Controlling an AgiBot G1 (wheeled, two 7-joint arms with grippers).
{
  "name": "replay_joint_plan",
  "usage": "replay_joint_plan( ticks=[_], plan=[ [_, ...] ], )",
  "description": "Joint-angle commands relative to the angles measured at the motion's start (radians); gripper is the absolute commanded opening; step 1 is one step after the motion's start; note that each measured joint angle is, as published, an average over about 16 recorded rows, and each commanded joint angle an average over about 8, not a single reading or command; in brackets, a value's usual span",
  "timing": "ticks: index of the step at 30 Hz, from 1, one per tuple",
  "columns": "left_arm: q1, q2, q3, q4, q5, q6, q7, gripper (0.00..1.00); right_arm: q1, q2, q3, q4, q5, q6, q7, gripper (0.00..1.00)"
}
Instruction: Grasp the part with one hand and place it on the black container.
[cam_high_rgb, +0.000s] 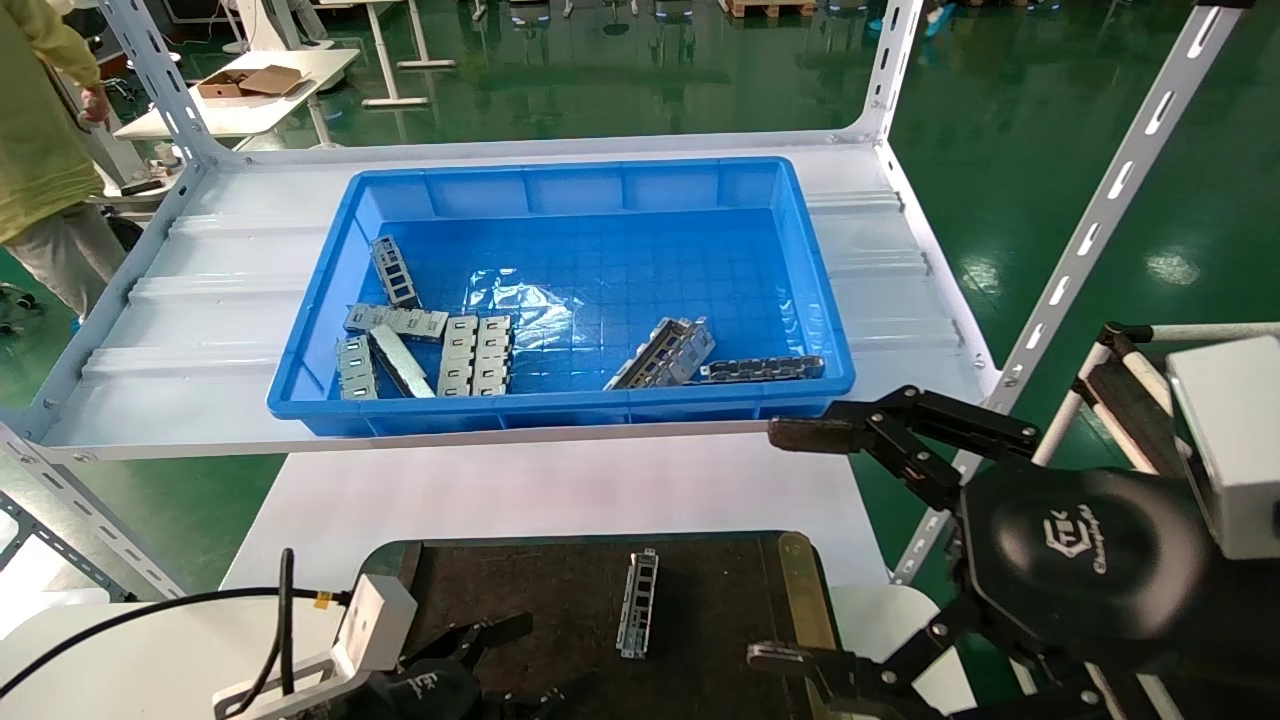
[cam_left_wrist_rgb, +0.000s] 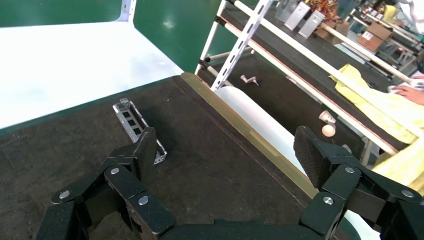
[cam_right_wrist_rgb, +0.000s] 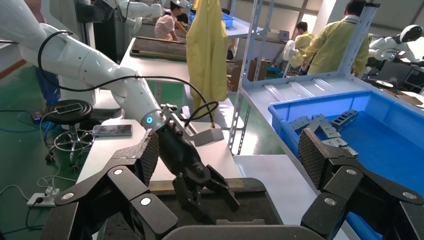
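One part (cam_high_rgb: 637, 603), a slim grey metal channel with small rectangular openings, lies flat on the black container (cam_high_rgb: 720, 610). In the left wrist view the part (cam_left_wrist_rgb: 131, 122) lies just beyond one finger of my left gripper (cam_left_wrist_rgb: 227, 150), which is open and empty low over the container (cam_left_wrist_rgb: 210, 170). In the head view my left gripper (cam_high_rgb: 500, 660) is at the bottom, left of the part. My right gripper (cam_high_rgb: 790, 545) is wide open and empty, held above the container's right edge. It also shows in the right wrist view (cam_right_wrist_rgb: 230, 155).
A blue bin (cam_high_rgb: 300, 380) stands on the white shelf behind, holding several grey parts (cam_high_rgb: 400, 345) at its left, another channel (cam_high_rgb: 662, 354) and a dark chain-like strip (cam_high_rgb: 760, 368). Slotted shelf uprights (cam_high_rgb: 1090, 230) rise at the right. People stand at the left and behind.
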Motion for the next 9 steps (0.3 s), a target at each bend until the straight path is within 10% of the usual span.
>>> replay_joint_plan(
  ticks=[1,9],
  plan=[
    [0.004,-0.013,-0.013,-0.001,-0.012,0.024,0.016,1.00,0.000,0.000,0.000,0.000,0.000,0.000,0.000,1.00],
    [0.016,-0.028,-0.030,-0.002,-0.030,0.049,0.035,1.00,0.000,0.000,0.000,0.000,0.000,0.000,0.000,1.00]
  ],
)
